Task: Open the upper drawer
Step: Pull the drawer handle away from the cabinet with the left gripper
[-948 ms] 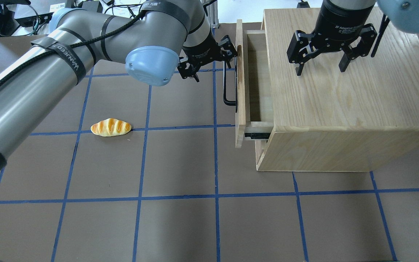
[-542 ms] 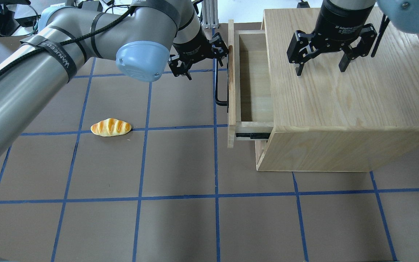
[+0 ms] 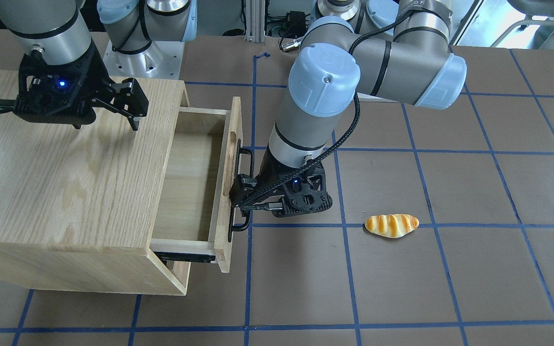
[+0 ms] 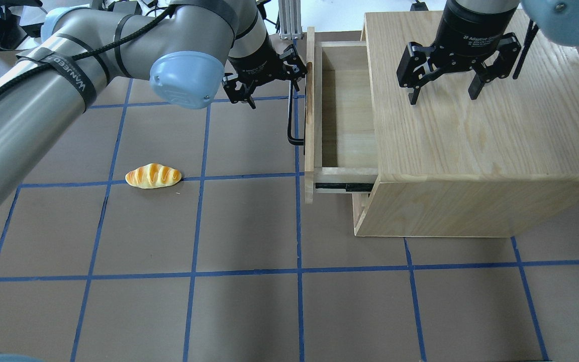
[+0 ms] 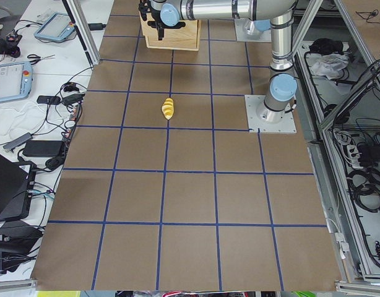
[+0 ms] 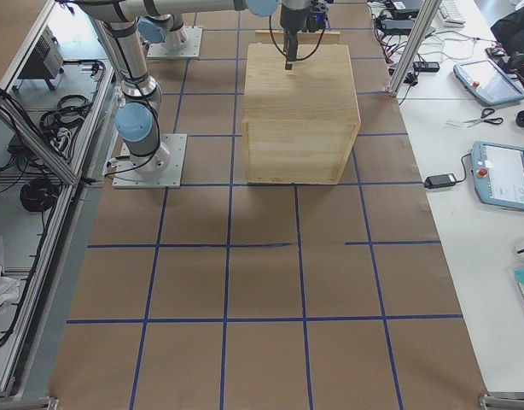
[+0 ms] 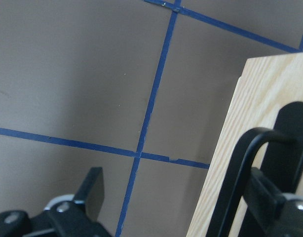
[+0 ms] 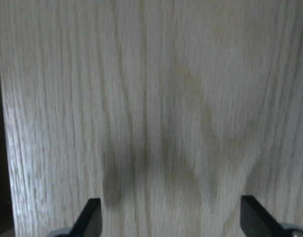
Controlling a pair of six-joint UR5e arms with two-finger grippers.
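Observation:
The upper drawer (image 4: 345,115) is a shallow light-oak drawer and stands pulled well out of the oak cabinet (image 4: 470,125), its inside empty. It also shows in the front view (image 3: 185,182). Its black bar handle (image 4: 289,118) runs along the front panel, which has an oval slot (image 3: 230,158). My left gripper (image 4: 272,85) is open with its fingers spread wide. In the left wrist view one finger (image 7: 270,197) sits behind the handle (image 7: 235,182), against the panel; the other finger (image 7: 92,187) is out over the table. My right gripper (image 4: 444,95) is open and empty, just above the cabinet top.
A yellow bread roll (image 4: 153,176) lies on the brown, blue-taped table (image 4: 249,226) to the left of the drawer. The cabinet's lower front (image 4: 357,211) stays shut below the drawer. The drawer's slide rail (image 4: 342,187) shows at its near side.
The drawer has slid further out of the cabinet, leftward in the overhead view, with my left gripper moving left along with its handle. The right gripper has not moved.

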